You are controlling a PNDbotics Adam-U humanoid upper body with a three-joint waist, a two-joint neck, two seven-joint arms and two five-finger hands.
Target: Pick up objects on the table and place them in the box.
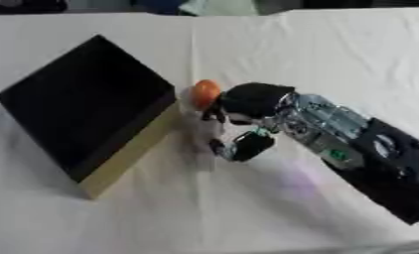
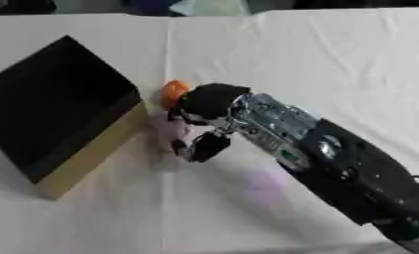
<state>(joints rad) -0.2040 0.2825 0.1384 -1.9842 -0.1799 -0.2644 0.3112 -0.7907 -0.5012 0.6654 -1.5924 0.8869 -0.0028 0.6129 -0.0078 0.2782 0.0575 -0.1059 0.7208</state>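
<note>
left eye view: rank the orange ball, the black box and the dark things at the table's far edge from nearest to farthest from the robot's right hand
1. Round orange ball: at the right hand, on its left side; contact unclear.
2. Black box with tan side: further left, beyond the ball.
3. Dark things at the table's far edge: farthest, along the view's top.

Scene viewed from head height, steeply downward onto white-clothed table (image 1: 247, 44). Both views taken close, nearly alike. Shared: black box (image 1: 83, 101), right hand (image 2: 204, 106), table's far edge. Right eye view shifted slightly sideways.
</note>
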